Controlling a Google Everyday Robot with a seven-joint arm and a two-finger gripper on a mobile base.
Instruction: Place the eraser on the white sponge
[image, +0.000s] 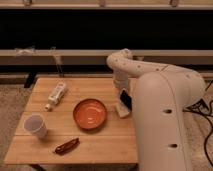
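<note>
Dark panelling and a pale rail back the wooden table I'm working over. My gripper hangs at the table's right edge, partly hidden by the arm's bulk. The jaws are fully closed, and as far as I can judge they pinch the eraser, a small white block hanging tilted from them.

I read this as the placing step: carrying done, release not yet made. The next move calls for a short, straight descent until the eraser rests flat on the sponge, then parting the jaws without dragging it off.

Left of the jaws sits the orange bowl. Farther left are the white tube bottle, the white cup and a reddish-brown wrapper. The bottle carries some marking, but I can read nothing on it.
</note>
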